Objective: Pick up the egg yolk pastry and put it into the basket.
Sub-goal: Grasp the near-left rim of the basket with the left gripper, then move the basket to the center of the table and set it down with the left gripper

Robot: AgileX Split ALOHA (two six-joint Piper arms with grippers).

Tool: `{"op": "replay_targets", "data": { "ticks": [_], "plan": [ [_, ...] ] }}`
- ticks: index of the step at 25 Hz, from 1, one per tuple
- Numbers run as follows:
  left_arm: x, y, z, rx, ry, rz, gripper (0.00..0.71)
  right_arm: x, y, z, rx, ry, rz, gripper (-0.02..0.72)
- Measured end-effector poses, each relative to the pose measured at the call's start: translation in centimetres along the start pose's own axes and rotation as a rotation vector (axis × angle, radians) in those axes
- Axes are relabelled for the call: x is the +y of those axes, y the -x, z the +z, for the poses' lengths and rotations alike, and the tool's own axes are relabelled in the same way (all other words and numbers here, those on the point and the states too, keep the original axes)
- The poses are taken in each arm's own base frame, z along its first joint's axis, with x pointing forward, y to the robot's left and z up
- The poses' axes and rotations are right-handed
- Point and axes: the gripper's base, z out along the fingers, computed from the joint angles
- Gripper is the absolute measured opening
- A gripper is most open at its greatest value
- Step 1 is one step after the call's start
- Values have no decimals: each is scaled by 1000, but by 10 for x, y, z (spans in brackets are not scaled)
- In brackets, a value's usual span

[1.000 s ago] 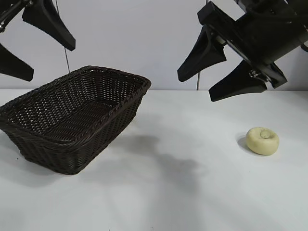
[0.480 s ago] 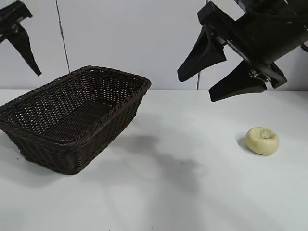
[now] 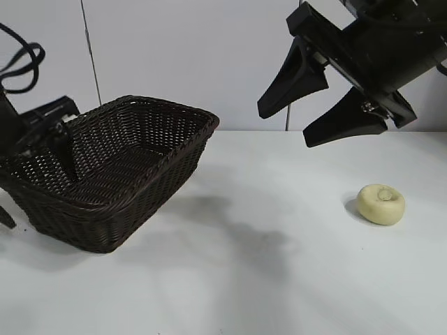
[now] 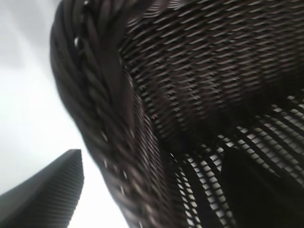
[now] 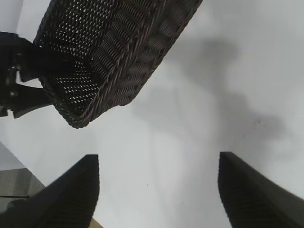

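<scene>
Right gripper (image 3: 316,110), jaws apart, hangs above-left of egg yolk pastry (image 3: 381,204); left gripper (image 3: 31,157) straddling basket (image 3: 150,112) rim, risking tipping it.

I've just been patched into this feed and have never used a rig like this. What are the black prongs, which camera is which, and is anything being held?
The black prongs are the fingers of two robot arms. The exterior view faces both arms. The right gripper hangs open in the air above the white table, holding nothing. The left gripper is down at the basket, one finger inside and one outside its end wall. The left wrist view, taken from that arm, shows the same close up: the braided rim between its fingers. The right wrist view looks down past its own two fingers at the table and basket. The egg yolk pastry sits untouched on the table.
</scene>
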Motion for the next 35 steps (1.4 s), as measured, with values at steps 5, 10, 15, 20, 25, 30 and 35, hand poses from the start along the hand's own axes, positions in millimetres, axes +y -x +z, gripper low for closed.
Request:
{"op": "replay_targets", "data": {
  "ticks": [5, 10, 15, 20, 25, 30, 35],
  "plan": [
    [2, 0, 12, 24, 22, -19, 480, 0, 0, 0, 1, -1, -2, 508],
    [0, 1, 12, 16, 4, -68, 165, 0, 0, 0, 1, -1, -2, 508],
    [-5, 3, 7, 20, -3, -85, 99, 0, 0, 0, 2, -2, -3, 508],
    [-19, 9, -6, 30, -11, -15, 99, 0, 0, 0, 5, 0, -3, 508],
    [-33, 18, -22, 56, -30, 157, 99, 0, -1, 0, 8, 0, -5, 508],
    [-40, 24, -37, 102, -64, 403, 99, 0, -1, 0, 9, 0, -5, 508],
    [-41, 23, -42, 143, -59, 616, 99, 0, -1, 0, 9, 0, -5, 508]
  ]
}}
